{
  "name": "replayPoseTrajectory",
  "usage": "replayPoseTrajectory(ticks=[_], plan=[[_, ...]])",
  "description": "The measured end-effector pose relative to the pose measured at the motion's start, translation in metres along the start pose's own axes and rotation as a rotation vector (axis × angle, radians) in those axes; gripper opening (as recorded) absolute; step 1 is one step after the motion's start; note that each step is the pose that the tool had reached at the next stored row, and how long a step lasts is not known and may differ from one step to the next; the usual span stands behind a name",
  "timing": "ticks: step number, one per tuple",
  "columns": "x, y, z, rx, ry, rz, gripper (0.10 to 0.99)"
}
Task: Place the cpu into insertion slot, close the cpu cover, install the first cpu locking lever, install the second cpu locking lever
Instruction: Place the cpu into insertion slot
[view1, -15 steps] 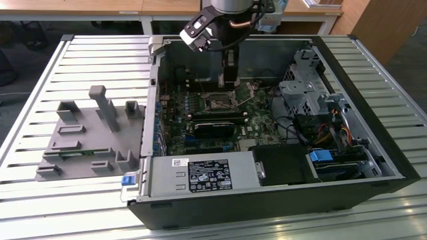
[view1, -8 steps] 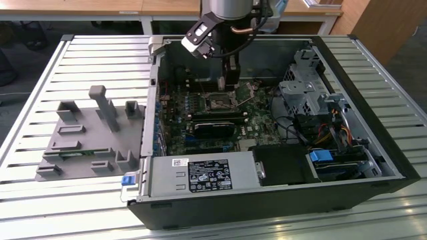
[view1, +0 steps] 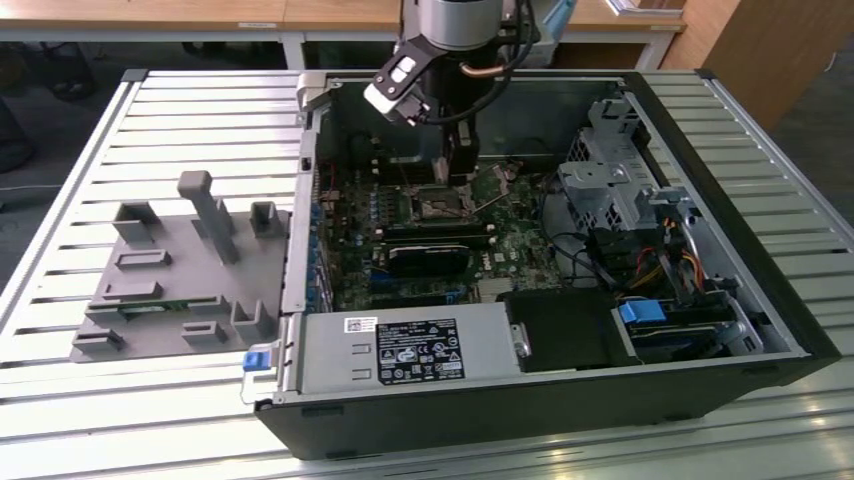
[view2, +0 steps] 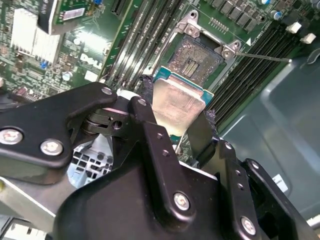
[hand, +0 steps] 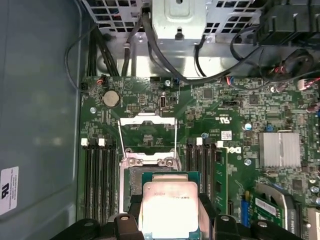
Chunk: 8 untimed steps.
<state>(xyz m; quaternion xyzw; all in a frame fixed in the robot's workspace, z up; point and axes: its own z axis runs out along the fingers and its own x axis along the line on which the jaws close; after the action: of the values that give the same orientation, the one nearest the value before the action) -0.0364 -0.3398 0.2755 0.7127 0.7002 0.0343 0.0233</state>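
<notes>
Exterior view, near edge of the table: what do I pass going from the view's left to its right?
Grey moulded plastic fixture tray → small blue plastic latch → silver metal power supply box with a white label → blue plastic drive clip.

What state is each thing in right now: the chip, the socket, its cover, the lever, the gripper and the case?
cpu: held in the gripper, over the insertion slot, not seated.
insertion slot: uncovered, empty.
cpu cover: swung open.
locking lever: released, off its catch.
gripper: shut on the cpu.
computer case: side open.
</notes>
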Motion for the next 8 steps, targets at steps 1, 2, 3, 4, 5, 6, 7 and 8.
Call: replayPoseTrajectory(ticks=[1, 2, 3, 4, 5, 6, 7, 8], plan=[[0.0009, -0.0004, 0.0018, 0.0, -0.0002, 0.0, 0.525], [0.0016, -0.0007, 0.0036, 0.0, -0.0005, 0.0, 0.525], [0.0023, -0.0011, 0.0054, 0.0, -0.0007, 0.0, 0.525], [0.003, -0.0015, 0.0071, 0.0, -0.0009, 0.0, 0.525], [0.0037, -0.0018, 0.0091, 0.0, -0.001, 0.0, 0.525], [0.0041, -0.002, 0.0109, 0.0, -0.0011, 0.0, 0.525], [0.0044, -0.0021, 0.0124, 0.0, -0.001, 0.0, 0.525], [0.0044, -0.0021, 0.0136, 0.0, -0.001, 0.0, 0.525]])
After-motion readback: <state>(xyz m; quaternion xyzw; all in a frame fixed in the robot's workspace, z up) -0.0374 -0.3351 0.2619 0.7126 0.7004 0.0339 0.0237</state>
